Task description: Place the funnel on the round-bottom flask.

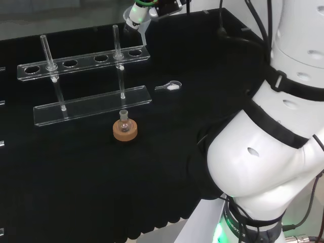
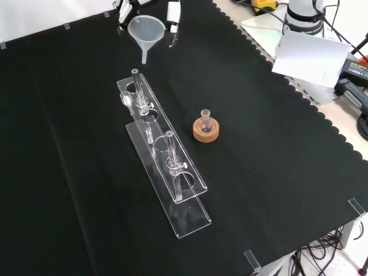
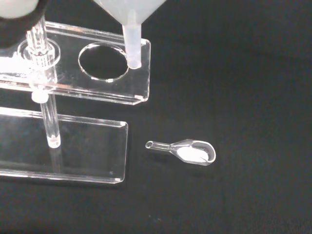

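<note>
Funnel (image 1: 135, 23) in the head view hangs at the far top edge, held by the hand (image 1: 137, 11), whose fingers curl round the wide cone; most of the hand is cut off by the frame. Its stem points down and slightly right, above the right end of the clear rack (image 1: 83, 61). 2 glass tubes stand upright in the rack. The round-bottom flask (image 1: 124, 123) sits nearer, neck up, on a cork ring (image 1: 124, 131), well apart from the funnel. A small clear scoop (image 1: 170, 86) lies on the black cloth (image 1: 76, 177).

From the front, the funnel's mouth faces up and its long axis is close to vertical, stem just beyond the rack's far end. Black and white fingers (image 2: 172, 14) flank the cone. No writing is legible anywhere.

At the wrist, the stem tip hovers by a rack hole, the cone cropped; the scoop holds something white.
</note>
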Robot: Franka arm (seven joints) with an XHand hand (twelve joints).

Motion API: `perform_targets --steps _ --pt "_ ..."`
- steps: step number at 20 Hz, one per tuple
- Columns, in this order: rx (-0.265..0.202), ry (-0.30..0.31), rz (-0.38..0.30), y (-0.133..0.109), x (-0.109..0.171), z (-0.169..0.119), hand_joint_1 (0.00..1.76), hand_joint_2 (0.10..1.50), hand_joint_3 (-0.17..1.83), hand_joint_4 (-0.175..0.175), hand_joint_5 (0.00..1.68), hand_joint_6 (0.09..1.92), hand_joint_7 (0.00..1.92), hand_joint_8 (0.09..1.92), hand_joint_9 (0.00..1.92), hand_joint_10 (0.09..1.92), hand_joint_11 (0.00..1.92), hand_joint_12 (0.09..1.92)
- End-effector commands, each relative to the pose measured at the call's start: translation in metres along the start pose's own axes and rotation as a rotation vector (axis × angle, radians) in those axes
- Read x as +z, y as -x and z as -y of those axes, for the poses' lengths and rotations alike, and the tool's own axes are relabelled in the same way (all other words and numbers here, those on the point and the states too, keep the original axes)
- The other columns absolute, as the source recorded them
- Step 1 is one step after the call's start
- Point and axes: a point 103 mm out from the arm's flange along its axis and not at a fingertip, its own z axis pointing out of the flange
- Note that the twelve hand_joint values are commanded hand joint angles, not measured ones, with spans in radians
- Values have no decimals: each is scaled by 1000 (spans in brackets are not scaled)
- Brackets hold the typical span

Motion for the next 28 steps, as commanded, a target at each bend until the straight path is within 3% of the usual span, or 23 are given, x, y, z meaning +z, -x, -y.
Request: perform_targets --steps 1,11,15,28 --pt "14 26 -8 -4 -5 53 746 788 630 -64 682 640 930 713 1238 425 742 1207" --pt "-3 15 -20 -13 12 77 741 787 634 -63 679 651 931 716 1238 428 744 1206" --pt "-4 9 -15 -31 29 98 740 787 634 -63 680 655 932 717 1238 429 744 1206" --pt "-60 -73 -18 -76 65 86 737 787 635 -62 686 664 934 719 1239 432 747 1205"
